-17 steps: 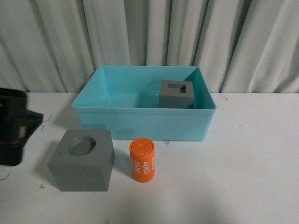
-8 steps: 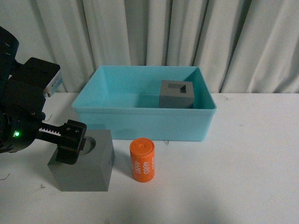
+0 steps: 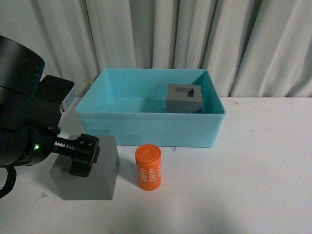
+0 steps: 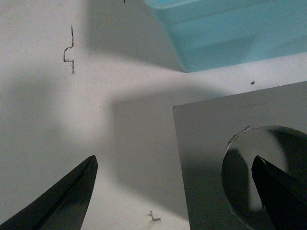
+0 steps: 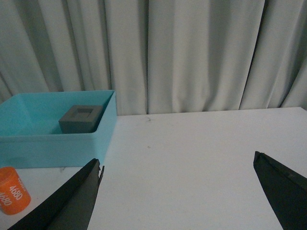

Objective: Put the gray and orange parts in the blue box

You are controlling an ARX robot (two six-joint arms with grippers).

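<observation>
Gray matte cube with round recess (image 3: 92,185) sits near-left on the white bench (image 3: 253,161), before the turquoise plastic bin (image 3: 146,129). Left gripper (image 4: 172,165) has just swung in above it, spread wide, empty: pickup looks imminent. Orange cylinder (image 3: 148,166) waits beside; rectangular-recess gray cube (image 3: 184,97) already binned.

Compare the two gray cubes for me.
The cube with the rectangular recess lies inside the blue box; the cube with the round recess stands on the table in front of it. The left pincer hangs over the round-recess cube, not the rectangular-recess one. Both are matte gray, recesses up.
</observation>
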